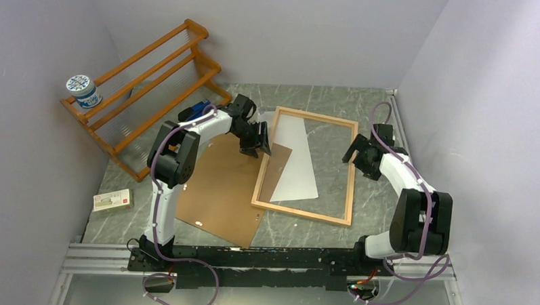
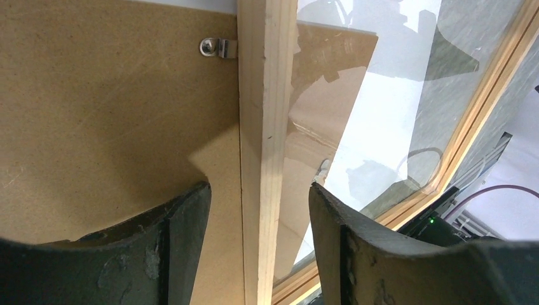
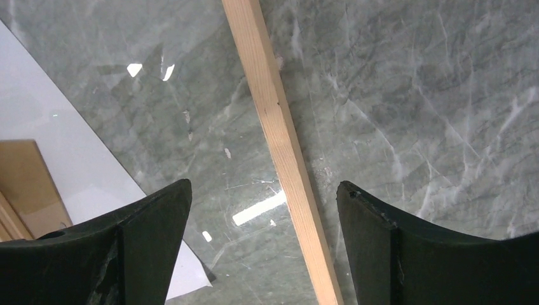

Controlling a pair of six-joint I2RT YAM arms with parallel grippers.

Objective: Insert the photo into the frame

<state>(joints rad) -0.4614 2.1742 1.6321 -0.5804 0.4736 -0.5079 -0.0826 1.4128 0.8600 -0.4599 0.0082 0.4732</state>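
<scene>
The frame (image 1: 351, 170), with a thin light-wood border, lies flat on the grey table. The photo (image 1: 297, 160) shows its white back inside the border. My left gripper (image 1: 257, 149) is open and astride the frame's left rail (image 2: 267, 127), with the white photo (image 2: 381, 114) to the right of it. My right gripper (image 1: 357, 154) is open over the frame's right rail (image 3: 279, 127), empty, with the photo's corner (image 3: 63, 140) at the left. I cannot tell whether the sheet lies over or under the clear pane.
The brown backing board (image 1: 218, 191) lies left of the frame, one corner reaching under the left rail; a metal clip (image 2: 216, 47) sits on it. An orange-brown slatted rack (image 1: 154, 80) holding a blue-white tin (image 1: 83, 90) stands at the back left. A small box (image 1: 113, 200) lies at the left edge.
</scene>
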